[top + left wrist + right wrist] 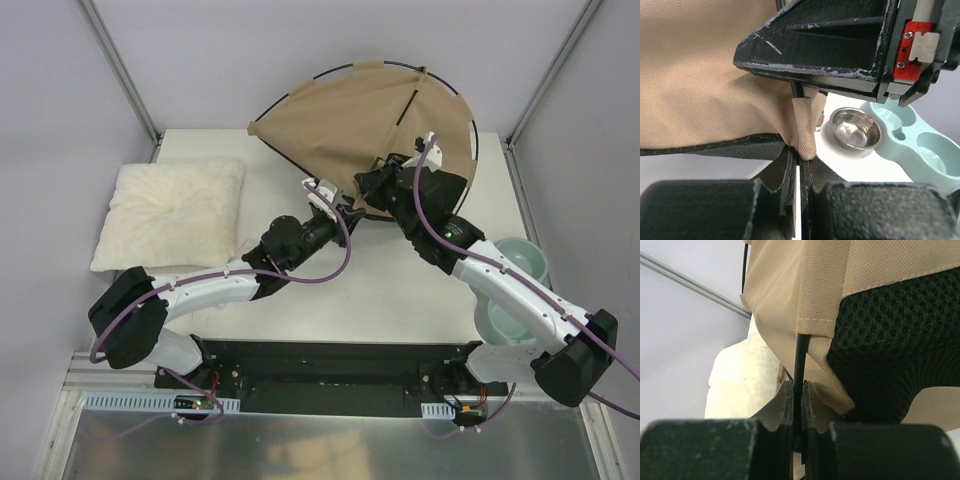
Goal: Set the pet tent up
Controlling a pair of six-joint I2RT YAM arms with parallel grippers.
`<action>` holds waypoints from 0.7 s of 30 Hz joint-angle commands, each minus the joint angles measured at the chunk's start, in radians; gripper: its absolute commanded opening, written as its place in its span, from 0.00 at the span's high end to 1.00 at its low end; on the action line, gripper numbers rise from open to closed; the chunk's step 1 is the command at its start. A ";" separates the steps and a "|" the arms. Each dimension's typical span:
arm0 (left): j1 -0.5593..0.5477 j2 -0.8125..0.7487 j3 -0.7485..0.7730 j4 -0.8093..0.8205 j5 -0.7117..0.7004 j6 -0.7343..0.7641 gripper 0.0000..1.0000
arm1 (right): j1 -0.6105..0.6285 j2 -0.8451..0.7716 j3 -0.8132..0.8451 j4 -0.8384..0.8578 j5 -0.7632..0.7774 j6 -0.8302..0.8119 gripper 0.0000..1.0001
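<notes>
The pet tent [365,115] lies half-raised at the back of the table, tan fabric with thin black poles [300,88] arching over it. My left gripper [343,207] is at its front edge. In the left wrist view it [799,161] is shut on a tan fabric sleeve [804,131] at the hem, where a black pole [796,90] enters. My right gripper [385,182] is just beside it. In the right wrist view it [799,391] is shut on a thin black pole [800,357] coming out of the tan fabric [820,285], next to the black mesh lining [895,340].
A cream fluffy pillow [172,212] lies at the left and shows in the right wrist view [735,385]. A mint feeder [515,290] with a steel bowl [856,129] sits at the right, under my right arm. The right gripper's body [830,45] hangs over the left jaws.
</notes>
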 commanded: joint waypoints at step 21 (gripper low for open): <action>-0.002 -0.520 -0.084 -0.439 -0.124 0.111 0.26 | 0.028 -0.040 -0.075 -0.151 -0.308 -0.176 0.81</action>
